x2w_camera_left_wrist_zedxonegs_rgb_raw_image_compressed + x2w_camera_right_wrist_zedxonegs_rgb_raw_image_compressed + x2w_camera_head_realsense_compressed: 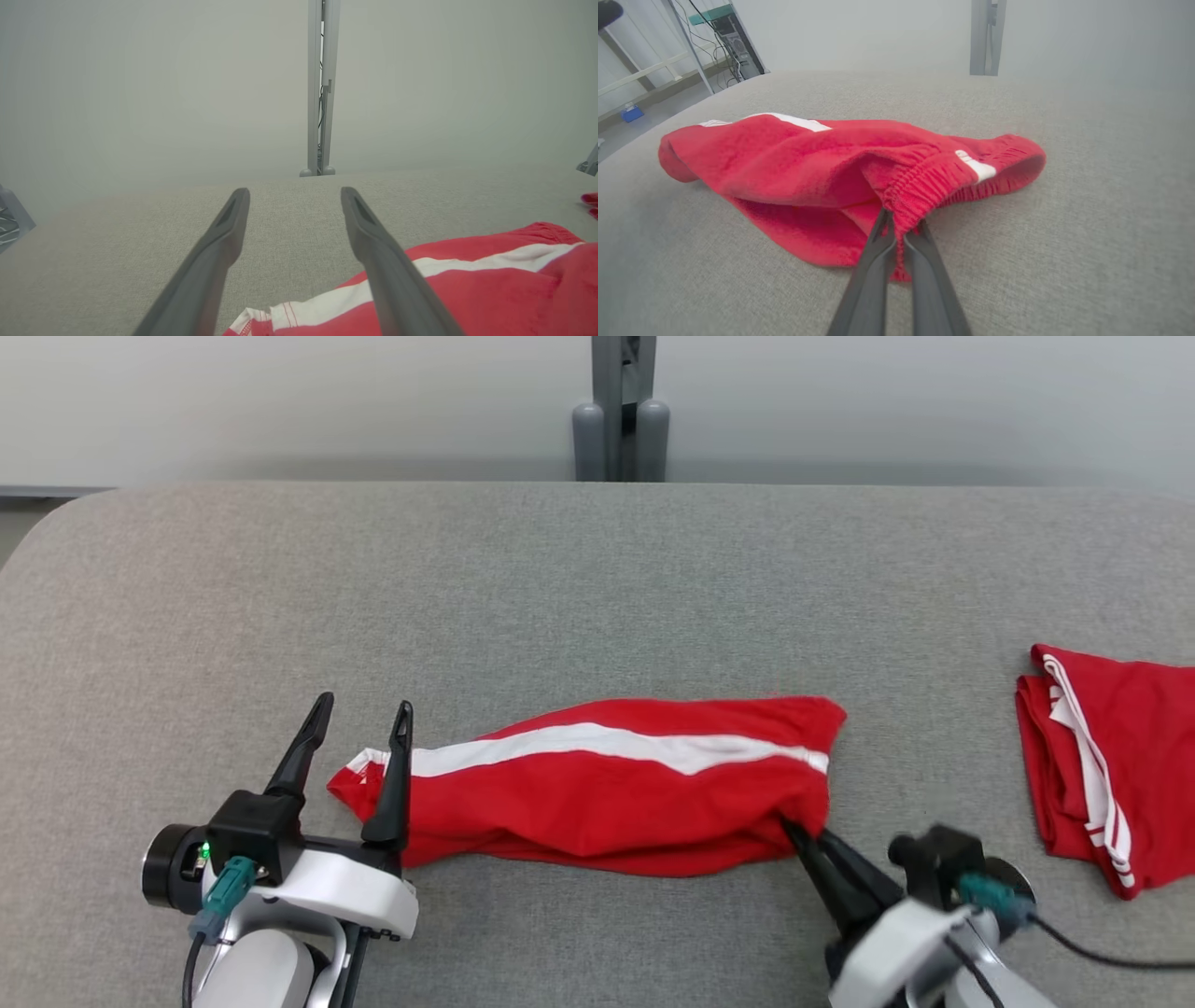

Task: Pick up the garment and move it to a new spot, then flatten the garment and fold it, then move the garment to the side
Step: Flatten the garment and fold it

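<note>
**Surface Materials and Finish**

The tabletop (560,588) is presenting a grey woven cloth covering, matt, with a fine rough grain. The garment (607,803) is showing as soft red knit cloth, slightly fuzzy in the right wrist view, with a smoother white stripe and a gathered, ribbed waistband (924,179). The second garment (1120,756) is showing the same red cloth with white trim. The fingers (397,280) of the left end effector (364,703) are appearing as dark, smooth, matt plastic; those of the right end effector (792,826) are looking alike. The forearm shells (345,891) are reflecting light as glossy white plastic. The post (621,411) is appearing as grey metal with a satin finish.
</note>
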You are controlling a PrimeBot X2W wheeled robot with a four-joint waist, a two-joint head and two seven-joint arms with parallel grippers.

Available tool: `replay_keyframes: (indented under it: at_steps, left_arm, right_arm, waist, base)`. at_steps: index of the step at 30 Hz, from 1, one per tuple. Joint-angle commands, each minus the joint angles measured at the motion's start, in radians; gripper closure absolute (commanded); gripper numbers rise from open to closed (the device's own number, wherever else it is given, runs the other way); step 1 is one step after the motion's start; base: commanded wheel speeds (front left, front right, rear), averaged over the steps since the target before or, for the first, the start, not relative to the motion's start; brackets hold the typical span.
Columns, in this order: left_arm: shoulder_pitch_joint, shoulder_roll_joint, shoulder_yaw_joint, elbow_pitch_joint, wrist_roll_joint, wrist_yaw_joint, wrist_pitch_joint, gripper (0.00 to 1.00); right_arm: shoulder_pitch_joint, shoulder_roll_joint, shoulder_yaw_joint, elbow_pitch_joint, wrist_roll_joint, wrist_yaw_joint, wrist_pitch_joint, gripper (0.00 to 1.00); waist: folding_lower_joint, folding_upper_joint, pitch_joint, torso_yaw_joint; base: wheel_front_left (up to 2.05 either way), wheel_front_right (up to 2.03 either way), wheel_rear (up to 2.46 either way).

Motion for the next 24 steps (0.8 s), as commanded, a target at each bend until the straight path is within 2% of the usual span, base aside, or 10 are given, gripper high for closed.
replay_keyframes:
  at_steps: [1,6,12,13,14,15,19,23,24]
  left_arm:
    - [0.014,0.007,0.008,0.000,-0.007,-0.001,-0.005,0.00]
    - [0.030,0.013,0.023,-0.004,-0.010,0.000,-0.007,0.00]
    - [0.036,0.013,0.032,-0.003,-0.016,-0.002,-0.007,0.00]
    - [0.034,0.013,0.033,-0.003,-0.017,-0.002,-0.007,0.00]
    - [0.035,0.012,0.034,-0.003,-0.017,-0.002,-0.007,0.00]
    - [0.037,0.012,0.036,-0.002,-0.019,-0.001,-0.007,0.00]
    - [0.048,0.011,0.041,0.001,-0.019,0.003,-0.007,0.00]
    - [0.058,0.017,0.053,-0.002,-0.021,0.011,-0.007,0.00]
    - [0.058,0.021,0.058,-0.004,-0.019,0.016,-0.007,0.00]
  right_arm:
    - [0.028,-0.026,0.003,-0.023,-0.023,0.000,-0.013,1.00]
    - [0.122,-0.089,0.018,-0.081,-0.074,0.000,-0.028,1.00]
    - [0.176,-0.089,0.035,-0.023,-0.088,0.000,-0.032,1.00]
    - [0.181,-0.082,0.033,0.000,-0.085,0.000,-0.032,0.65]
    - [0.183,-0.068,0.026,0.021,-0.074,0.000,-0.032,0.51]
    - [0.186,-0.060,0.022,0.040,-0.068,0.000,-0.032,0.00]
    - [0.202,-0.036,-0.029,0.073,-0.031,0.000,-0.034,0.00]
    - [0.235,-0.054,-0.132,0.058,-0.024,0.000,-0.033,0.00]
    - [0.240,-0.065,-0.184,0.064,-0.040,0.000,-0.033,0.00]
  waist:
    - [0.0000,-0.0001,-0.009,-0.011]
    - [0.0000,-0.0001,-0.020,-0.032]
    - [0.0000,-0.0001,-0.029,-0.039]
    - [0.0000,-0.0001,-0.030,-0.040]
    - [0.0000,-0.0001,-0.032,-0.041]
    - [0.0000,-0.0001,-0.033,-0.043]
    - [0.0000,-0.0001,-0.040,-0.049]
    - [0.0000,-0.0001,-0.046,-0.060]
    - [0.0000,-0.0001,-0.046,-0.065]
  base:
    - [0.00,0.00,0.00]
    - [0.00,0.00,0.00]
    - [0.00,0.00,0.00]
    - [0.00,0.00,0.00]
    - [0.00,0.00,0.00]
    - [0.00,0.00,0.00]
    - [0.00,0.00,0.00]
    - [0.00,0.00,0.00]
    - [0.00,0.00,0.00]
